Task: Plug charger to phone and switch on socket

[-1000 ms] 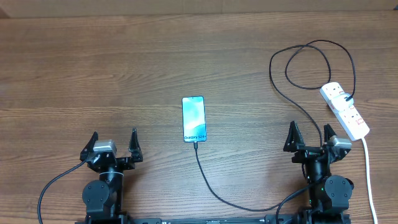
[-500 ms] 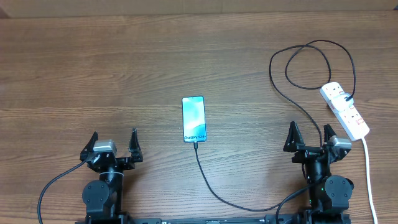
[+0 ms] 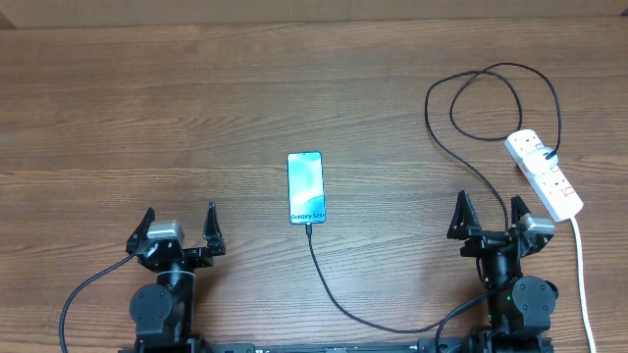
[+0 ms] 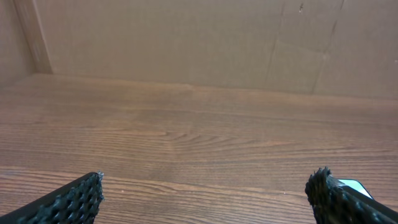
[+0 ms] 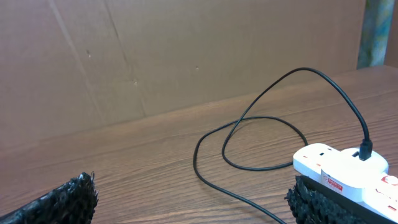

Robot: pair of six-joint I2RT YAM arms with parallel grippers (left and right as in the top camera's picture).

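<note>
The phone (image 3: 305, 187) lies face up mid-table, its screen lit and reading "Galaxy S24+". The charger (image 3: 339, 289), a thin black cable, has its plug tip at the phone's near edge. It loops behind the right arm and up to the socket (image 3: 546, 175), a white power strip at the right, where it is plugged in. The socket (image 5: 348, 171) and the charger (image 5: 249, 121) also show in the right wrist view. My left gripper (image 3: 178, 228) is open and empty at the near left. My right gripper (image 3: 488, 220) is open and empty, left of the socket.
The socket's thick white cord (image 3: 581, 284) runs toward the near right edge. A cardboard wall (image 4: 199, 43) stands behind the wooden table (image 3: 196, 108). A corner of the phone (image 4: 351, 185) shows past the right finger in the left wrist view.
</note>
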